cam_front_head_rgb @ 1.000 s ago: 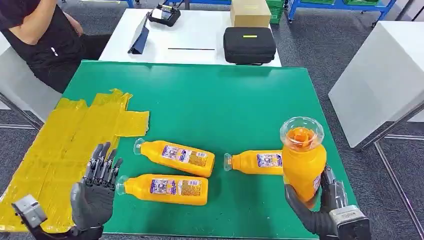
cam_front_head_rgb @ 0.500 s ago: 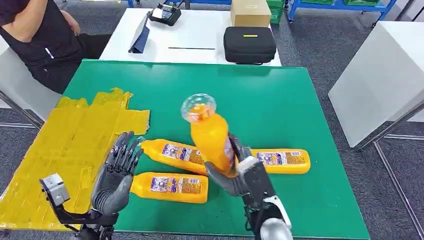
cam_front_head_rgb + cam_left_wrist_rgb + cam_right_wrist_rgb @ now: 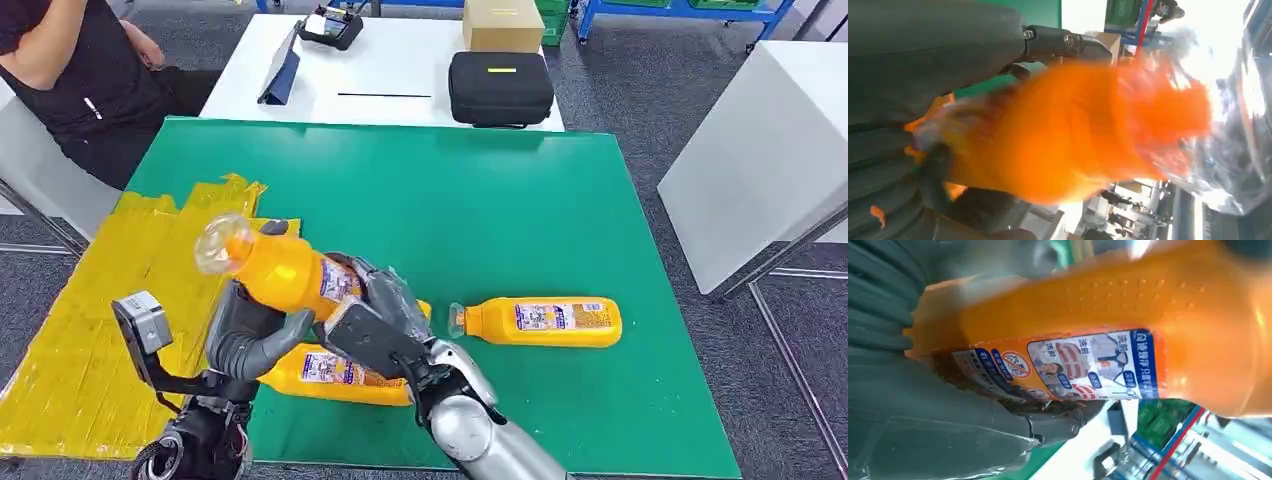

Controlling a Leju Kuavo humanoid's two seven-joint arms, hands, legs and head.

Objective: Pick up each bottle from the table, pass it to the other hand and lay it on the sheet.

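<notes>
While both hands grip it, the held bottle lies tilted above the table: right hand fingers wrap its base, left hand fingers curl under its body. Sheet lies just beside.

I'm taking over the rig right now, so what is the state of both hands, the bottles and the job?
Right hand grips the raised bottle by its base end. Left hand cups it from below; whether it fully grips is unclear.
The bottle is mid-handover, tilted, cap toward the yellow sheet.
One bottle lies alone on the green mat; another lies under the hands. A third may be hidden behind them.
Done: one bottle picked up and brought across.
Left: finish the pass, lay it on the sheet, repeat for the rest. No bottle lies on the sheet.
</notes>
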